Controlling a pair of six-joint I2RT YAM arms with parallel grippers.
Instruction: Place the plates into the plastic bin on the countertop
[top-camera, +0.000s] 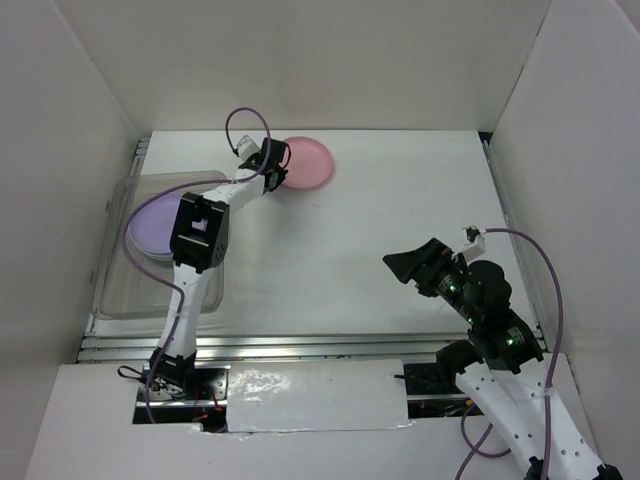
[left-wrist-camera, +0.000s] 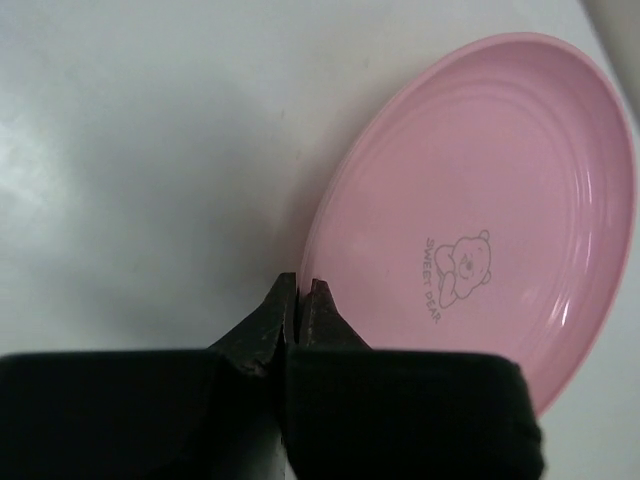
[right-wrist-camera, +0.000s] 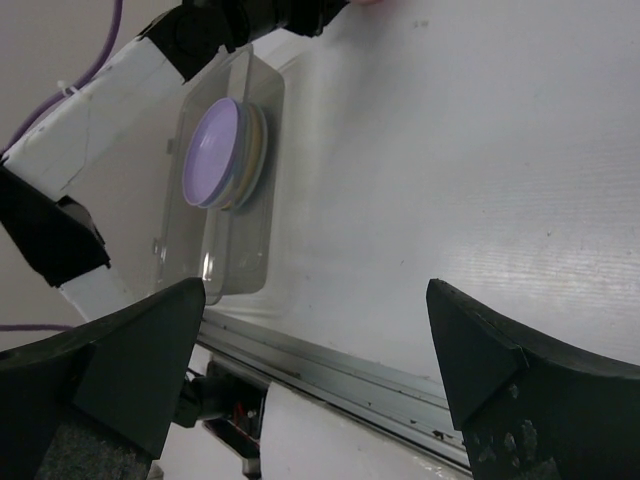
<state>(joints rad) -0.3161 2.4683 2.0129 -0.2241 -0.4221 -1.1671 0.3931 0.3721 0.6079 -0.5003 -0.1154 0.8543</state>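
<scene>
Nearest you, your right gripper (right-wrist-camera: 315, 380) hangs above the flat white countertop (top-camera: 400, 200) with its jaws spread wide and nothing between them. Beyond the metal rail (right-wrist-camera: 330, 365), at the left edge, the clear rectangular plastic bin (top-camera: 115, 290) holds a stack of plates, a round purple plastic plate (top-camera: 155, 222) on top. Farthest out, by the back wall, your left gripper (left-wrist-camera: 300, 290) is clenched on the rim of the round pink plastic plate (left-wrist-camera: 490, 200), which lies on the countertop outside the bin.

Plain white walls (top-camera: 300, 60) stand on three sides, metal rail (top-camera: 320, 347) in front
</scene>
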